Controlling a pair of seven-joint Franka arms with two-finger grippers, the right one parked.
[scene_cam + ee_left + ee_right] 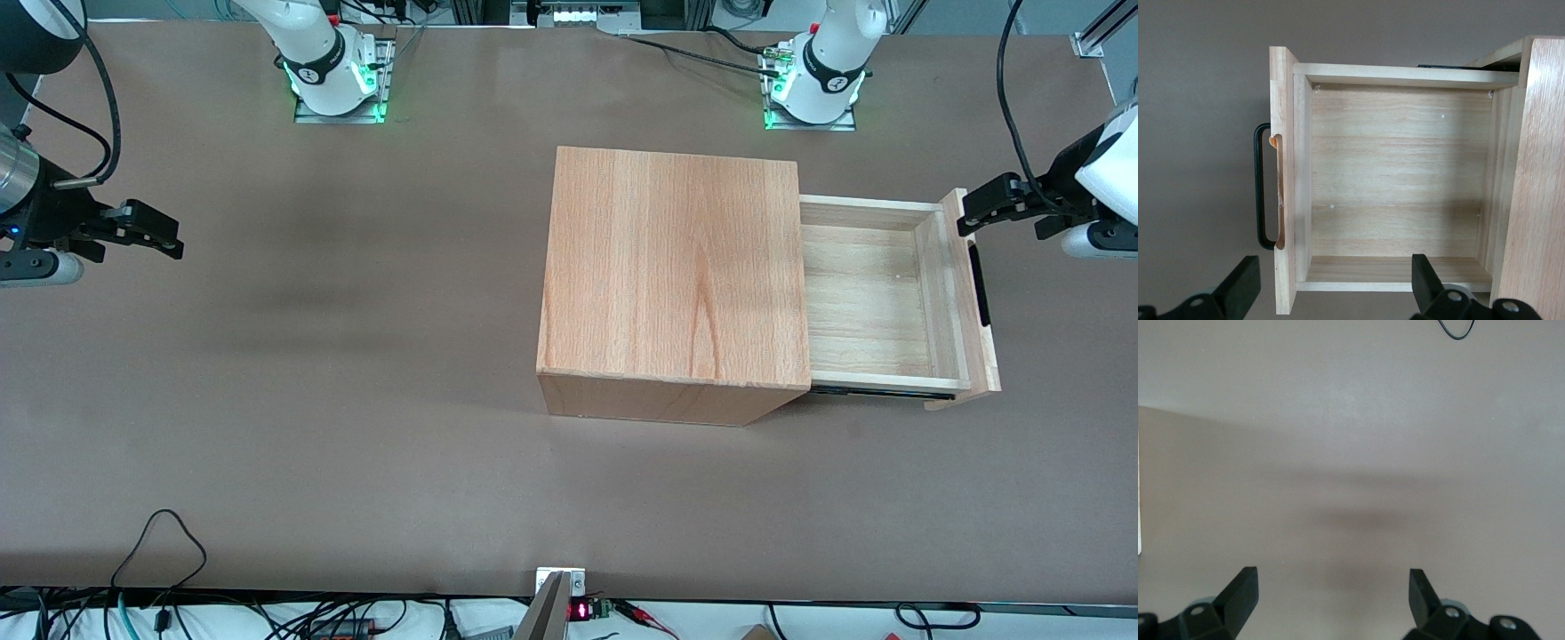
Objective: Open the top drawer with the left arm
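A large wooden cabinet (671, 284) stands on the brown bench (311, 373), about midway along it and a little toward the working arm's end. The top drawer (876, 298) is pulled well out of the cabinet toward that end, so its shallow pale-wood tray lies open to view, with nothing visible inside. Its thicker front panel (969, 302) carries the long black bar handle (981, 284) on the outward face. The left arm (1098, 191) reaches in from the working arm's end, and its hand (969, 213) hangs just beside the upper corner of the front panel, at the end of the panel farther from the front camera and clear of the handle. In the left wrist view the hand (1331, 287) is released, its two black fingers (1238, 287) spread wide apart with nothing between them, looking down on the drawer (1398, 187) and its handle (1261, 187).
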